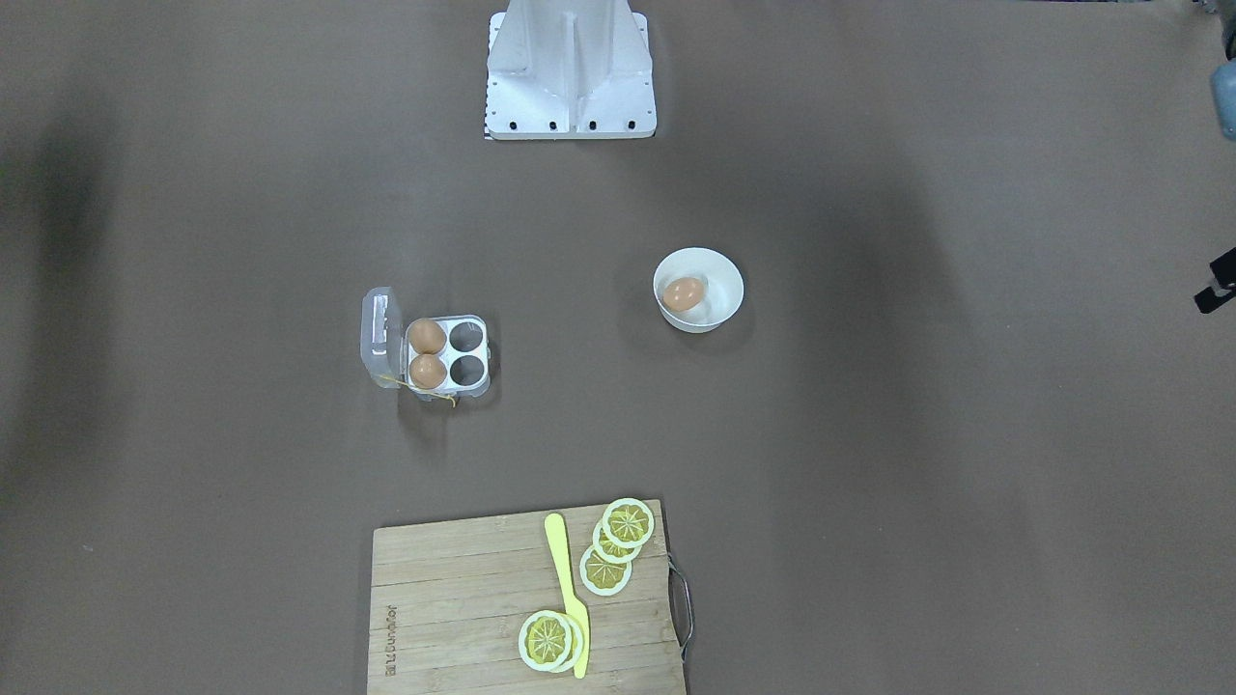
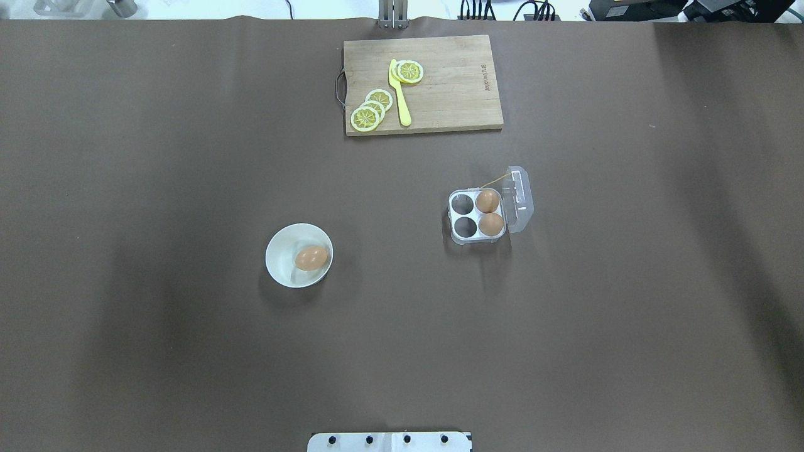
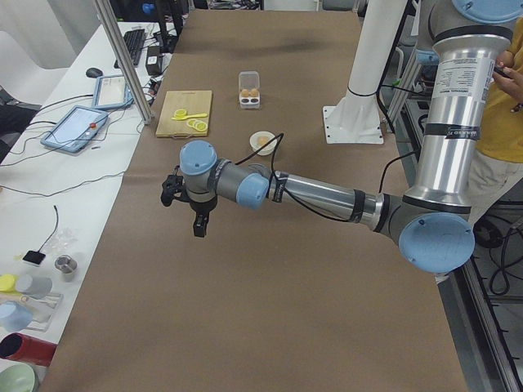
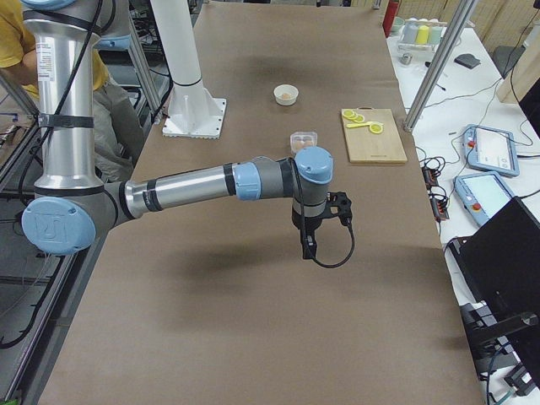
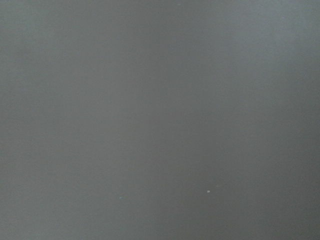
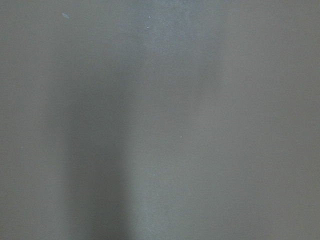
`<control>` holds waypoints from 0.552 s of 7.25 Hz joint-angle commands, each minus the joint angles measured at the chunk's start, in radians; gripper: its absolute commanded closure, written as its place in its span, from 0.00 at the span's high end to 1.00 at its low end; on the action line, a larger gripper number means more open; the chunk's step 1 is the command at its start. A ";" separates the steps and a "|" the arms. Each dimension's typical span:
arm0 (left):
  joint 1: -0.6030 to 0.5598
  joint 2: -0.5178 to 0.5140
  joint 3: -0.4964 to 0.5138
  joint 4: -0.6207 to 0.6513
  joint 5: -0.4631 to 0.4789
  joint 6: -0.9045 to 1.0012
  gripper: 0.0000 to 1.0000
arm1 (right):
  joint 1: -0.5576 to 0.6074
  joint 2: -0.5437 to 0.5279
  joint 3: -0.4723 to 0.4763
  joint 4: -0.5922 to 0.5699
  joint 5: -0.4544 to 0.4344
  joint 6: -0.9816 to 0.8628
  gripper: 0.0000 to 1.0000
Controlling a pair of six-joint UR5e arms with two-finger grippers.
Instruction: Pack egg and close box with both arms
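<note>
One egg (image 2: 311,258) lies in a round white bowl (image 2: 281,266) at left of centre, also seen from the front (image 1: 685,293). The clear four-cell box (image 2: 465,215) stands open at right of centre, its lid (image 2: 519,198) folded out to the side. Two eggs (image 2: 487,201) (image 2: 491,224) fill the cells by the lid; the other two cells are empty. My left gripper (image 3: 198,220) hangs over bare table, far from the bowl. My right gripper (image 4: 308,245) hangs over bare table, short of the box (image 4: 302,139). I cannot tell whether either is open. Both wrist views show only table.
A wooden cutting board (image 2: 452,88) with lemon slices (image 2: 372,110) and a yellow knife (image 2: 399,94) lies at the far edge. The white robot base (image 2: 389,441) is at the near edge. Brown table surface lies between bowl and box.
</note>
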 commanded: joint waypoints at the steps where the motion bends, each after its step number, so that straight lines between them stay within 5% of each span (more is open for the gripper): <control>1: 0.120 -0.065 -0.073 -0.003 0.002 -0.019 0.98 | -0.003 0.000 0.001 0.002 0.004 -0.001 1.00; 4: 0.336 -0.265 -0.059 0.002 0.011 -0.065 0.98 | -0.007 -0.001 0.000 0.004 0.001 -0.006 1.00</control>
